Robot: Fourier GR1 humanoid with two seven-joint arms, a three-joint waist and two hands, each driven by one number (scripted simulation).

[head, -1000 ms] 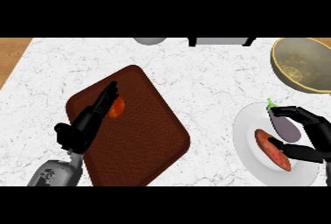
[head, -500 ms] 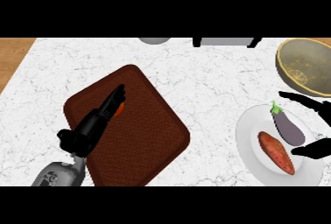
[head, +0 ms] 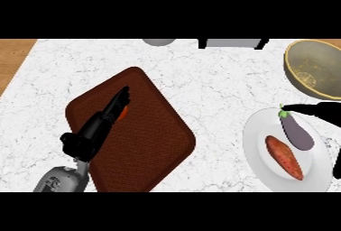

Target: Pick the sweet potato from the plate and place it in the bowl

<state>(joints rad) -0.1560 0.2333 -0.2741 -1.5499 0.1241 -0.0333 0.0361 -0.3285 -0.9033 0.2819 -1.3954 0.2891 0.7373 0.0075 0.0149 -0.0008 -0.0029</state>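
Head view showed the orange-brown, spindle-shaped sweet potato (head: 284, 157) lying on the round white plate (head: 257, 151) at the right of the white, grey-veined marble counter (head: 213, 81). It slanted from upper left to lower right, tapered at both ends, and had a dull, faintly streaked skin. Just beside it on the same plate, toward the upper right, lay a smooth, glossy purple eggplant (head: 297, 133) with a small green stem pointing up and left. Beyond the plate, at the counter's upper right corner, stood the round, brass-coloured bowl (head: 310, 63), speckled inside and partly cut off by the view's edge. The black right hand (head: 320, 109) was mostly out of view. One dark finger stretched leftward above the eggplant's stem and another sliver showed at the right edge beside the plate; it was spread wide and had hold of nothing. A dark brown mat (head: 149, 144) with rounded corners and a fine woven texture lay cornerwise at the counter's left. The black left hand (head: 96, 128) hovered above it with fingers straight and pointing up, over a small orange-red thing (head: 124, 111), with the grey left forearm (head: 61, 179) below. A wooden strip (head: 13, 54) edged the counter's upper left, and a grey object (head: 160, 41) sat at the far edge.
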